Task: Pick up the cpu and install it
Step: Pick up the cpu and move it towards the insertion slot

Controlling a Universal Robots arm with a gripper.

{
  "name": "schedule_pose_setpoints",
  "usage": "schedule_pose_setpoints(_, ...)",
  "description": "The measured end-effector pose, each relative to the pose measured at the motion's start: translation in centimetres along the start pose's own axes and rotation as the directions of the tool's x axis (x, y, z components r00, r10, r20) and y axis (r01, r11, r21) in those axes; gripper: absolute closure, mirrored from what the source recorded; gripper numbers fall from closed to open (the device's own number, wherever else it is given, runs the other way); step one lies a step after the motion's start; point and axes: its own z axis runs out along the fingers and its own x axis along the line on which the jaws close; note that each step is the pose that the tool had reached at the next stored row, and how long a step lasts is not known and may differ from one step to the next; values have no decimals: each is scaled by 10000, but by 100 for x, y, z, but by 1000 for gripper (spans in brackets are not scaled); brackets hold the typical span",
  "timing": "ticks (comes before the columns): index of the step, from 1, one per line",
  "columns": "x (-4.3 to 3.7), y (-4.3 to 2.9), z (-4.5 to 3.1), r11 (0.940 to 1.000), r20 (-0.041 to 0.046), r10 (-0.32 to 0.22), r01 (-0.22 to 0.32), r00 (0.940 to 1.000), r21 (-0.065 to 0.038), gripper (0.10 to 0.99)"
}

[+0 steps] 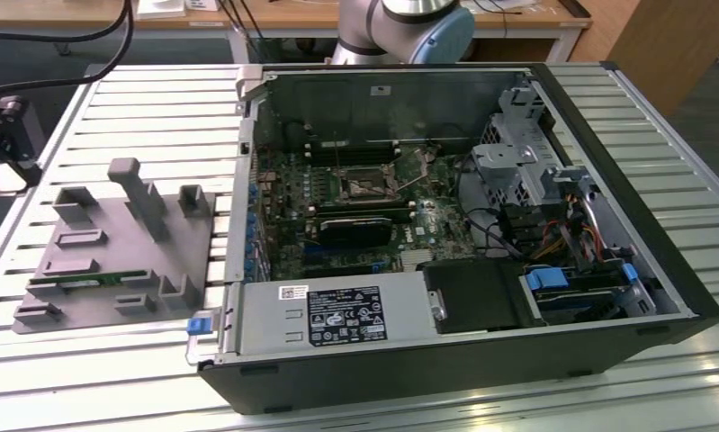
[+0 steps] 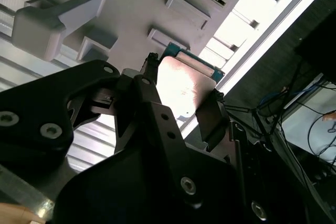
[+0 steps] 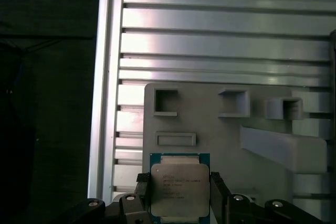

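Presently the small flat square cpu [image 3: 180,190], silver-lidded on a green board, judged light, rigid and fragile underneath, hence best held by opposite edges, is so clamped between the black gripper's [image 3: 179,195] jaws over the grey plastic tray [image 3: 220,135] on the ribbed aluminium table [image 3: 210,40].

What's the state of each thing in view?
cpu: clamped between the fingers, held clear of the tray.
gripper: shut on the cpu.
tray: flat on the table, at the exterior view's left of the case.
memory stick: seated in a tray slot.
computer case: on its side, panel off, interior exposed.
cpu socket: uncovered; latch state unclear.
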Motion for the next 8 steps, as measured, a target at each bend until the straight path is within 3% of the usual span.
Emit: schedule_pose_setpoints(8,0,16,-91,10000,0,0,0,10000,0,545)
